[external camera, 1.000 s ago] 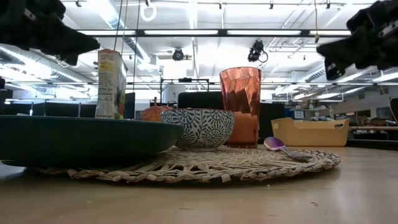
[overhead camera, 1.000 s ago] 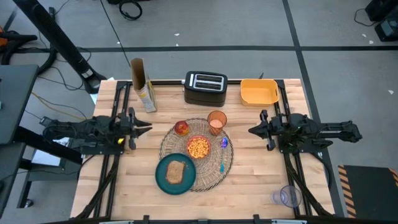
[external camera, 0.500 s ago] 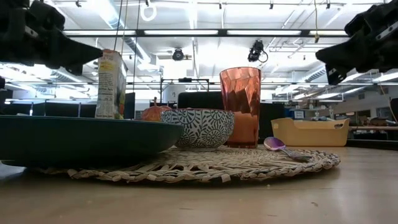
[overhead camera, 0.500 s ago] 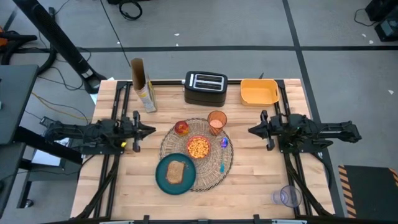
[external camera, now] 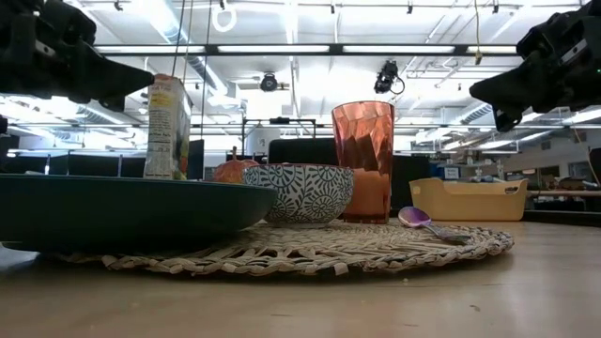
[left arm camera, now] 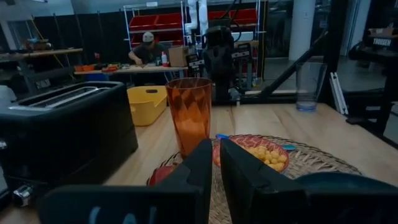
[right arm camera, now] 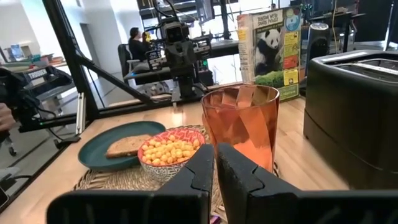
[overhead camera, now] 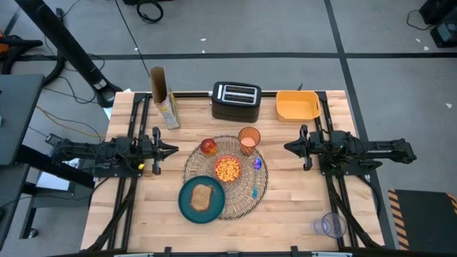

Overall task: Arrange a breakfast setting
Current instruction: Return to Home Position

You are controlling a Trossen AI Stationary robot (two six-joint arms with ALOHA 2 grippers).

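Observation:
A round woven straw placemat (overhead camera: 243, 201) lies mid-table. On it rest a dark teal plate (overhead camera: 187, 207) with a toast slice (overhead camera: 201, 198), a red bowl (overhead camera: 228, 169) of cereal, an orange cup (overhead camera: 248, 140), a red apple (overhead camera: 208, 147) and a blue spoon (overhead camera: 256, 178). My left gripper (overhead camera: 174, 149) hovers shut left of the mat, above the table. My right gripper (overhead camera: 287, 148) hovers shut right of the mat. Both are empty.
A black toaster (overhead camera: 235, 101), a yellow-orange bin (overhead camera: 297, 105) and a cereal box (overhead camera: 168, 111) stand along the far edge. A clear glass (overhead camera: 331, 225) stands at the near right corner. People sit at benches in the room beyond (left arm camera: 147, 50).
My left gripper has sunk a little and closed further. My right gripper has barely shifted. The setting has not moved.

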